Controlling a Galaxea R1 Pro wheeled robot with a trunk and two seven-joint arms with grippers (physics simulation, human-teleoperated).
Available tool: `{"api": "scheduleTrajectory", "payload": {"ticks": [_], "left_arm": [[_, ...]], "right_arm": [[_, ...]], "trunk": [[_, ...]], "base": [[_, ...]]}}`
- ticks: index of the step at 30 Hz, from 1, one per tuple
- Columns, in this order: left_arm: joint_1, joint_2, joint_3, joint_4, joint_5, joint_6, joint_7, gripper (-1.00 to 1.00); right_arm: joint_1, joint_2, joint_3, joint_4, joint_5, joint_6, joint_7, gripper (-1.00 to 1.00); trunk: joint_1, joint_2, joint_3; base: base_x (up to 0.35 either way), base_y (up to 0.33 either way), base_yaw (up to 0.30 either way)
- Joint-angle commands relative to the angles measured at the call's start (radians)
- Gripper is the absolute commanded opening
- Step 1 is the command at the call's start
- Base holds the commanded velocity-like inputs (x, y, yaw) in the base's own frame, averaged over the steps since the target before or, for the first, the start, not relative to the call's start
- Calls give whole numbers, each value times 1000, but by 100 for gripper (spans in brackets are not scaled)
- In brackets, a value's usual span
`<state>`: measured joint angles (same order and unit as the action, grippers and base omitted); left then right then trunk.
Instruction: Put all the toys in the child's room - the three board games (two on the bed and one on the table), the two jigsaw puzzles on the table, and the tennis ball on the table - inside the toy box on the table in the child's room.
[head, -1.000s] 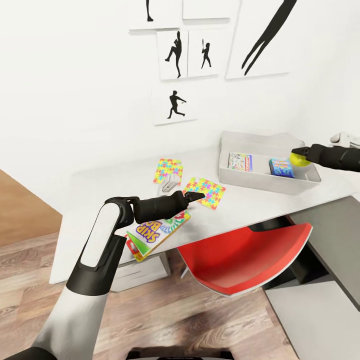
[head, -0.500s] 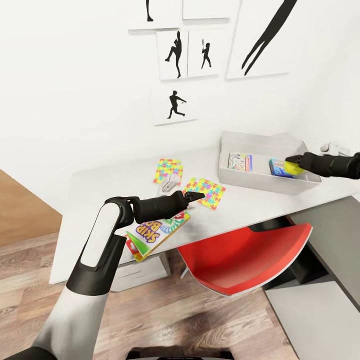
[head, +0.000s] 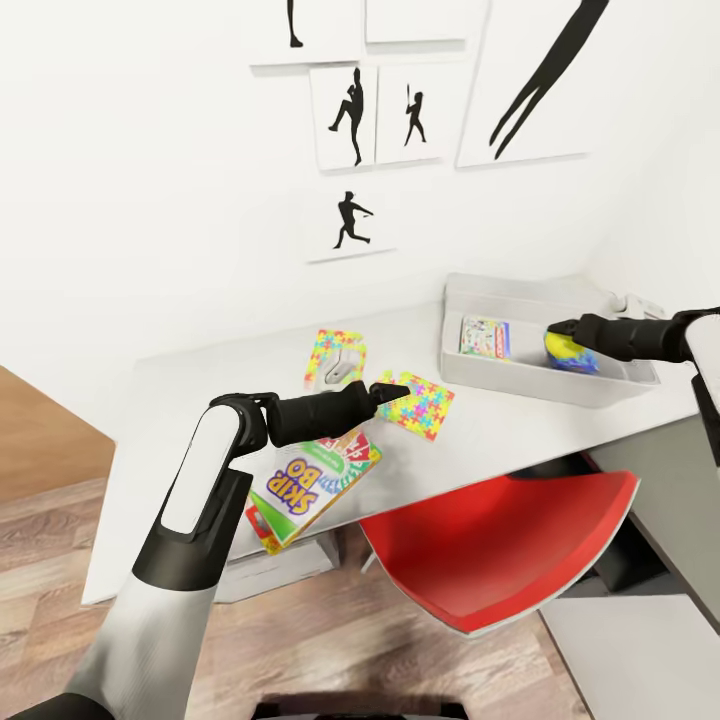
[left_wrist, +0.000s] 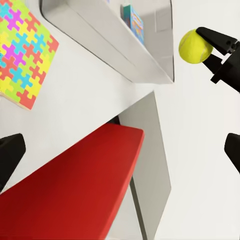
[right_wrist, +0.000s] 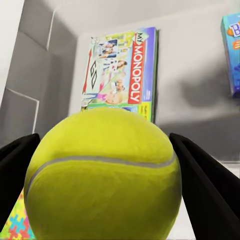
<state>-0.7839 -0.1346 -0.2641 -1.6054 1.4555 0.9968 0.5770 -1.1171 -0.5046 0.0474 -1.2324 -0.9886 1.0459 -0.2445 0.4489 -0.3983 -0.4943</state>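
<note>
— Over the toy box (head: 610, 385), what does the right gripper (head: 556, 329) carry?

— It carries the tennis ball (head: 564, 347), pinched between its two fingers. From the right wrist camera the ball (right_wrist: 104, 176) sits between the dark fingers (right_wrist: 207, 181) and the floor of the box is below it. I think the arm holds it over the inside so that the ball drops into the box and does not roll away on the table (head: 180, 400).

— What is already inside?

— The Monopoly box (head: 485, 337) lies flat on the floor of the tray, and the small blue game box (head: 578, 358) is near the ball, partly hidden behind it.

— And the left gripper (head: 397, 390)?

— It hangs above the table with nothing in it. In the left wrist camera its fingertips (left_wrist: 10, 155) stand well apart, so the jaws are spread. It points toward the near jigsaw puzzle (head: 417, 402), perhaps ready to take it.

— What is not yet put away?

— The second puzzle (head: 334, 355) near the wall, the near puzzle, and the Skip-Bo box (head: 315, 485), which hangs a little over the front edge of the table. That overhang may help a grasp, I believe, because a finger can go under it.

— Any danger?

— The red chair (head: 500, 555) is pushed under the table, close to the arms.
</note>
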Motion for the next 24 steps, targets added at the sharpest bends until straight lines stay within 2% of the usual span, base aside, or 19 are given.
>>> {"api": "scheduleTrajectory", "payload": {"ticks": [1,10,24], "left_arm": [[-1,0,0,-1,10,2,10,100],[-1,0,0,-1,11,2,10,100],[-4,2,1,-1,12,3,10,100]], "right_arm": [[-1,0,3,0,-10,1,-10,-100],[-2,2,7,3,-10,1,-11,-100],[-3,2,6,5,-8,1,-14,-100]], "trunk": [[1,-2,-2],[1,-2,-2],[1,-2,-2]], "base": [[291,0,0],[186,0,0],[29,0,0]]}}
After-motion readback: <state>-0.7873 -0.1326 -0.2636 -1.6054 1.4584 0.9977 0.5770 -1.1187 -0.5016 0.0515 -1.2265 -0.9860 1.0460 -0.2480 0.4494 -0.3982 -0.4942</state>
